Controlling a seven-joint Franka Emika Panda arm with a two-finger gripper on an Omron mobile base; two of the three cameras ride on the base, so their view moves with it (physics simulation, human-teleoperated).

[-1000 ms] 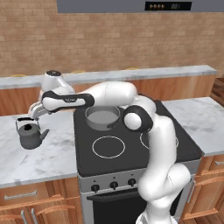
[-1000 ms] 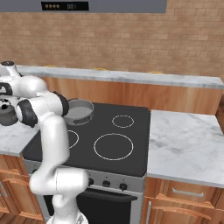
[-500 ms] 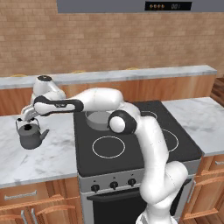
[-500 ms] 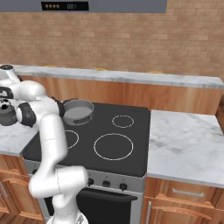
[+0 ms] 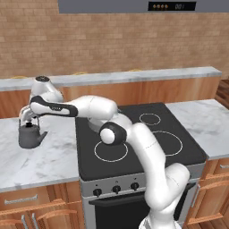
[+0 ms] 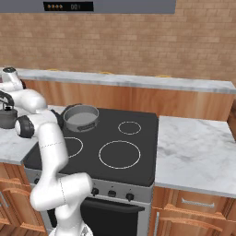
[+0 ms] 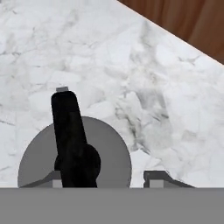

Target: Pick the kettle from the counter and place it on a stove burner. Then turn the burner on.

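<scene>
The kettle (image 5: 30,135) stood upright on the white marble desk (image 5: 44,159) to the left of the cooktop (image 5: 179,152), its short spout pointing toward the stove. The arm reached left across the stove, and the gripper (image 5: 27,117) hung directly over the kettle, right at its black arched handle (image 5: 25,115).

In the hand view the camera looked straight down on the kettle (image 7: 74,161): a round grey lid with a black knob in the middle and the black handle (image 7: 70,135) crossing it. The fingers (image 7: 162,178) showed low at the edge, one on each side of the handle, partly spread. Whether they already pressed on the handle could not be told.

In the right base view the kettle (image 6: 7,115) sat at the far left edge on the desk (image 6: 9,140). A wider straight-sided grey pot (image 6: 81,117) rested on the back left of the cooktop (image 6: 138,170), and its inside looked empty. The mid-sized stove burner (image 6: 120,154) at the front was bare, as was the small ring (image 6: 129,127) behind it.
</scene>
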